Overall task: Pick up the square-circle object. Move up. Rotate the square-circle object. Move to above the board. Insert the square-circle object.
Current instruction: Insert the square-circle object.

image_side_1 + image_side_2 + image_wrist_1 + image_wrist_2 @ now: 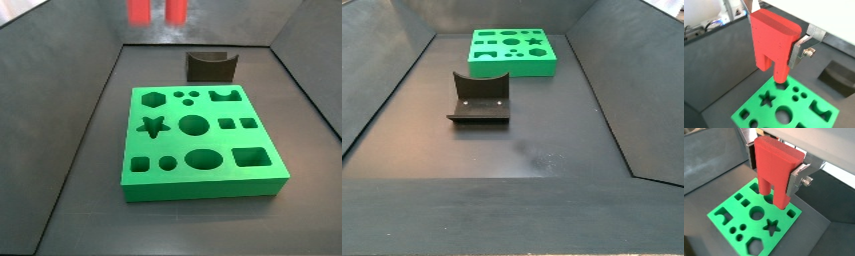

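Note:
The square-circle object (769,30) is a red block with two short legs, and it hangs legs-down in both wrist views (774,158). My gripper (776,52) is shut on it, with a silver finger (796,178) pressed on its side. Its legs hang above the board (754,107), a bright green slab with star, hexagon, circle and square cut-outs (791,220). In a side view only the two red legs (156,10) show at the top edge, high above the board (201,184). The gripper is out of frame in both side views.
The dark fixture (210,66) stands on the floor just beyond the board's far edge, and also shows in a wrist view (839,77). Sloping dark grey tray walls (402,60) enclose the floor. In a side view the board (513,68) lies beyond the fixture (480,98).

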Tool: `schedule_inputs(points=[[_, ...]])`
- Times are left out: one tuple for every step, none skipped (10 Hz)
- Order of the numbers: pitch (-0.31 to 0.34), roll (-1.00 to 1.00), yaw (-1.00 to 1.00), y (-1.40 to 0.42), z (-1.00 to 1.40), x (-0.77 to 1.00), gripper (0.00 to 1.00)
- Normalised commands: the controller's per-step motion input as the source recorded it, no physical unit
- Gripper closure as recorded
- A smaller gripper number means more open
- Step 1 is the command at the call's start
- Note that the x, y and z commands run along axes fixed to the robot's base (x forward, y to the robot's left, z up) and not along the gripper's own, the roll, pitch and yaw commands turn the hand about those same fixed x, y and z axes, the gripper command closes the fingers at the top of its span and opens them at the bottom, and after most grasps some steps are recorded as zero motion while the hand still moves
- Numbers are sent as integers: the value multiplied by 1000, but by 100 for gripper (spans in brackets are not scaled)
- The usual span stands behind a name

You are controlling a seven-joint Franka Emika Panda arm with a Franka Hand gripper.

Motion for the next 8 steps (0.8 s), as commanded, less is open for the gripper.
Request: schedule_inputs(points=[[-124,90,280,-483,-926,-94,100],[-131,90,251,-471,-923,-97,100],[-120,94,231,-471,-943,-100,100],[-119,109,111,-320,-969,-26,100],[-154,116,86,-303,-891,0,100],[-159,177,26,-254,-820,0,100],[-124,247,0,-223,-780,0,100],[-103,243,0,-257,-831,0,100]])
